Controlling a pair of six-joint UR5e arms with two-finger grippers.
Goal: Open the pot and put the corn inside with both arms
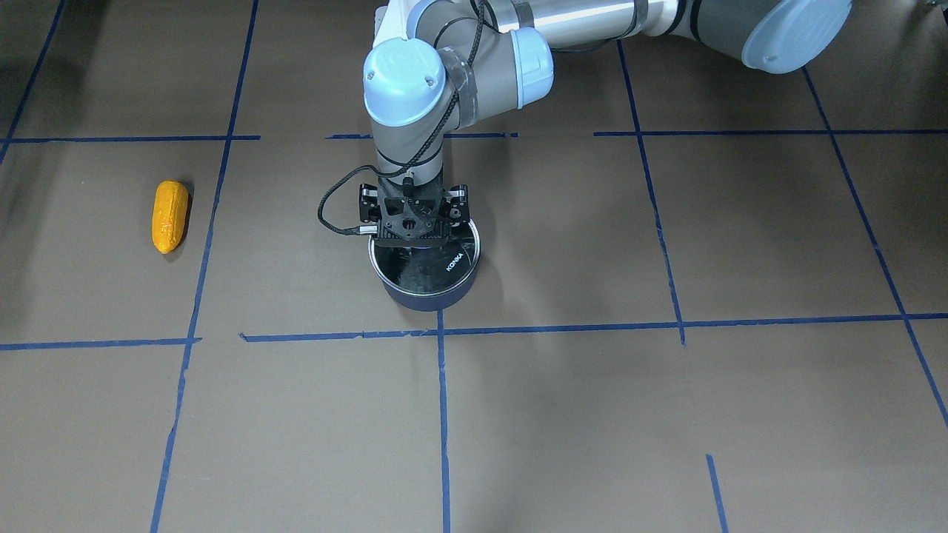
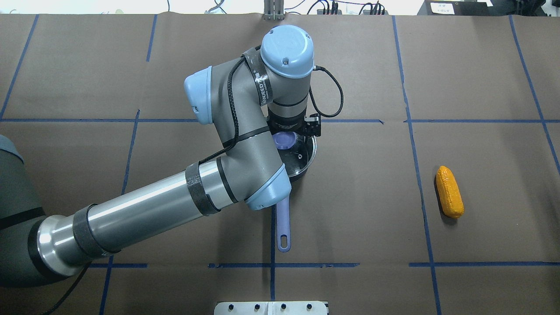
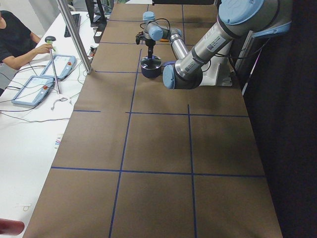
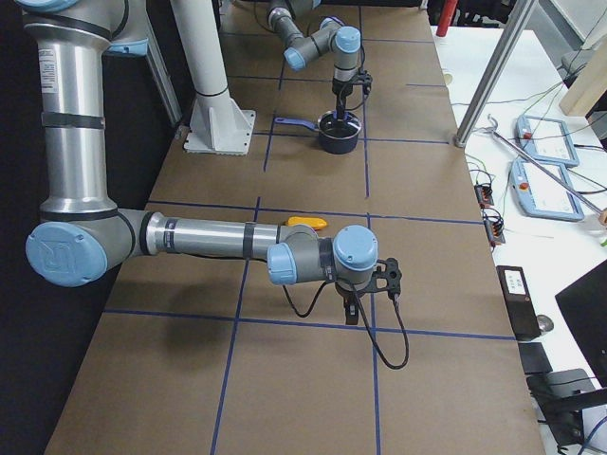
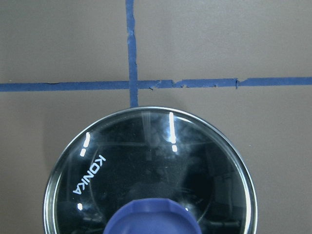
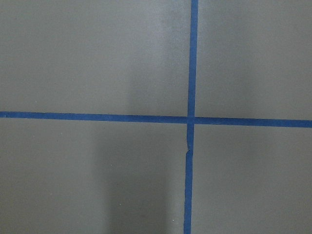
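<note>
Left gripper point(image 1: 412, 235) over lid point(image 1: 446, 264) on pot point(image 1: 428, 297), corn point(image 1: 169, 215) apart

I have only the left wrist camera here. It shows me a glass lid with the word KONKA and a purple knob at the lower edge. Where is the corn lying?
Observer: The corn lies on the table well to the robot's right of the pot, not touching it.
Operator: And the pot's handle, where does it point?
Observer: The handle points toward the robot's base, partly under the left arm.
Operator: Where is the right gripper?
Observer: The right gripper hangs over the table beyond the corn, farther right; open or shut, I cannot tell.
</note>
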